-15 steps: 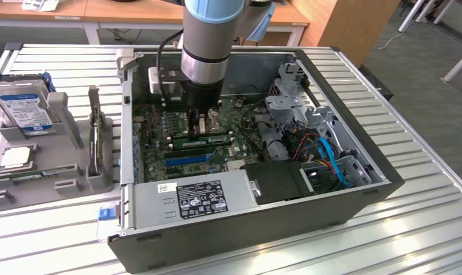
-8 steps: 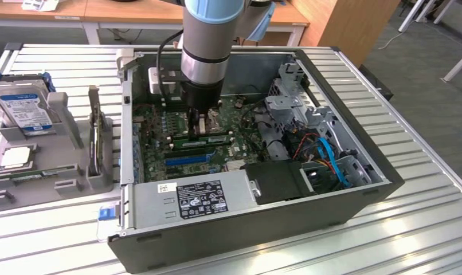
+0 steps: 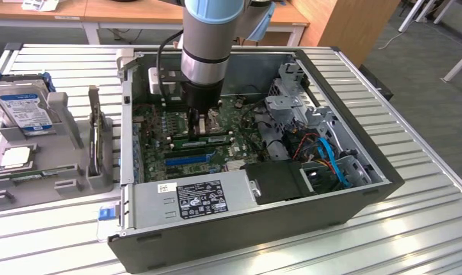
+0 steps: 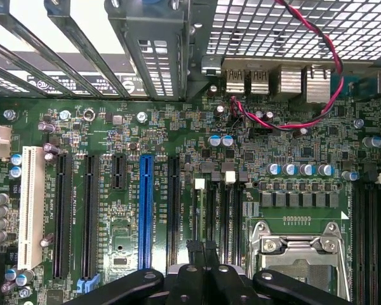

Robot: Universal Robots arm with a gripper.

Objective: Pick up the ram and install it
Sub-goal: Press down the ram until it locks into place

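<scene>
Bench: ribbed, silvery metal slats, bare in front of the case and on the exterior view's right of it.
Case: dark grey steel computer box, lid off, straight walls all round its open top.
Power supply: grey metal block with a black label, against the case's near wall.
Motherboard: green board on the case floor, with long black slots and one blue.
Gripper: black, its fingers pressed together, low in mid-case over the narrow memory slots, drive cage close by.
Ram: long thin green stick on edge along those slots, right under the gripper; whether it is pinched cannot be told.
Tray: grey plastic holder outside the case, on the exterior view's left.
</scene>
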